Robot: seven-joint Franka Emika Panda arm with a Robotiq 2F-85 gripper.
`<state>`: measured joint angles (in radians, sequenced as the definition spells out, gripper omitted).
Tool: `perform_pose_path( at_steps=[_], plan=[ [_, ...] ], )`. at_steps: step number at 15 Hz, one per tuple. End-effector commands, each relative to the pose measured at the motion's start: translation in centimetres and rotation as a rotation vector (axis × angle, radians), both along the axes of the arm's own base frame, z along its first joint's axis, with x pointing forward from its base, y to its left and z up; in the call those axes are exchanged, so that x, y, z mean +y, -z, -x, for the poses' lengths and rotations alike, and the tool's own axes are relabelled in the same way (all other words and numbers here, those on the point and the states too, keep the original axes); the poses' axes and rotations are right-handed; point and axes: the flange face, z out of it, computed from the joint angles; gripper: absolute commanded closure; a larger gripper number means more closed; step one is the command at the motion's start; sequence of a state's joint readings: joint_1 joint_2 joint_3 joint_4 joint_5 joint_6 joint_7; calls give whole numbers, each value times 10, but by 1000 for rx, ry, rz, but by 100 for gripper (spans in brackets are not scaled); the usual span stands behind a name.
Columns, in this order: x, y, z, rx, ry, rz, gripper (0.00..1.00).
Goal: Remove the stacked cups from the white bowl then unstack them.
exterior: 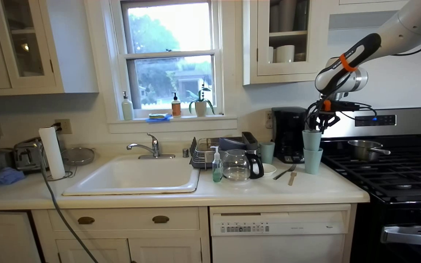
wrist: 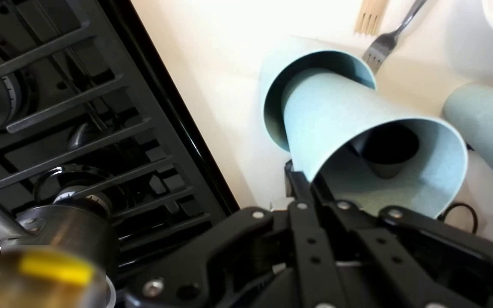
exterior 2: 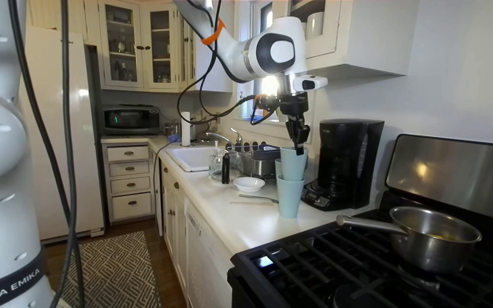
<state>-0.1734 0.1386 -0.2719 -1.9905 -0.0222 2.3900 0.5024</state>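
My gripper [exterior: 321,128] is shut on the rim of the upper pale blue-green cup [exterior: 311,140], with one finger inside and one outside, as the wrist view [wrist: 313,184] shows. The upper cup [wrist: 336,107] stands partly in the mouth of the lower cup [exterior: 312,162]; most of its wall shows above the lower rim [wrist: 272,107]. The lower cup [exterior 2: 290,197] is upright on the counter near the stove. A third cup [exterior: 267,152] stands apart by the dish rack; it also shows in the wrist view [wrist: 484,124]. The white bowl [exterior 2: 249,185] sits near the glass jug.
The black coffee maker [exterior 2: 344,164] stands close behind the cups. A metal fork [exterior: 285,171] and a wooden fork [exterior: 292,179] lie between bowl and cups. The glass jug [exterior: 236,166], soap bottle [exterior: 216,168] and dish rack [exterior: 205,153] are farther off. A pot [exterior 2: 435,239] is on the stove.
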Motion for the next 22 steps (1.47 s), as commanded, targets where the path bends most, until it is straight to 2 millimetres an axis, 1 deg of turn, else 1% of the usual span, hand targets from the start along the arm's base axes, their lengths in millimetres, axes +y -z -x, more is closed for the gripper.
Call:
perform_pose_path(
  at_steps=[1,4,7,8,10,11,13,15,19,22],
  plan=[
    [26,-40,24,-80,23,-19,99],
    [45,-67,46,-107,30,-49,99],
    [59,-85,70,-131,65,-63,99],
    [64,-88,77,-135,62,-77,99],
    [76,-84,84,-124,50,-101,99],
    [81,-78,86,-113,47,-108,99],
    [90,-61,88,-88,31,-122,99],
    [96,-44,89,-66,31,-117,99],
    [99,-5,90,-74,69,-90,99],
    [94,31,89,-99,126,-76,99]
  ],
)
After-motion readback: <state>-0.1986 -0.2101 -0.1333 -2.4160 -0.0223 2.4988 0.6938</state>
